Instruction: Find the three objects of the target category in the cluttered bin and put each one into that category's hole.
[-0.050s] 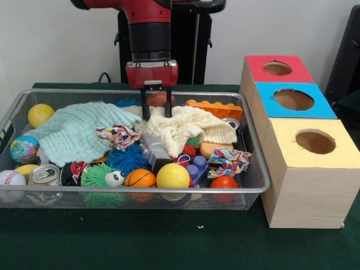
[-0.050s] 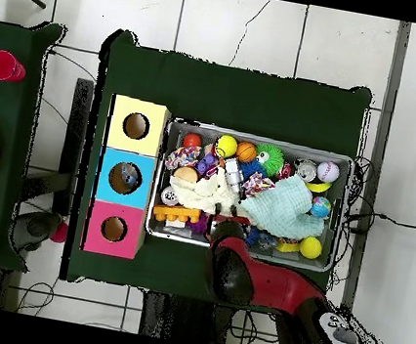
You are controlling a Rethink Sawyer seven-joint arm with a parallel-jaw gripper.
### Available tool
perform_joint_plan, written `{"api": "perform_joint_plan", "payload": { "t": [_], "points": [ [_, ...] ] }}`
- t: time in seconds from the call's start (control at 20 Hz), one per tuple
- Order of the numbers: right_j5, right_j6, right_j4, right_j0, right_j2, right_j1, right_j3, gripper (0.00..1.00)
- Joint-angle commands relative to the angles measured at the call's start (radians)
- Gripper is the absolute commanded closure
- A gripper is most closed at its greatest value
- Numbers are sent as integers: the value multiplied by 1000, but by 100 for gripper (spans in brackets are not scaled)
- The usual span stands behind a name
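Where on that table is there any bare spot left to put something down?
The dark green tabletop is bare in a strip in front of the wire mesh bin and the wooden box with coloured holed tops. The bin itself is packed with balls, cloths and cans, with the gripper low over the cream cloth.

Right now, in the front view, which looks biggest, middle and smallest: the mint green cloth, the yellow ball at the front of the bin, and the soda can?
1. Mint green cloth, by far the biggest.
2. and 3. Yellow ball and soda can: they look about alike, and the can is partly hidden by the bin's rim, so I won't rank them.
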State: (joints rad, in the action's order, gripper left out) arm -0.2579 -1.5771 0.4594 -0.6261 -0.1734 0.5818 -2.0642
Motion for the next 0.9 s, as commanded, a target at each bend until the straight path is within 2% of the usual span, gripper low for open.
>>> {"api": "perform_joint_plan", "payload": {
  "t": [0.05,0.15,0.25,0.4,0.5,0.7,0.9],
  "points": [
    [94,-155,-17,22,-76,-17,1,100],
    [76,-156,-12,25,-73,-7,1,100],
    [102,-143,-4,13,-97,10,-2,100],
    [141,-110,6,29,-81,42,-6,100],
    [151,-89,17,46,-55,91,-9,100],
    [233,14,78,78,-3,182,13,100],
    [278,75,163,65,15,218,43,100]
  ]
}}
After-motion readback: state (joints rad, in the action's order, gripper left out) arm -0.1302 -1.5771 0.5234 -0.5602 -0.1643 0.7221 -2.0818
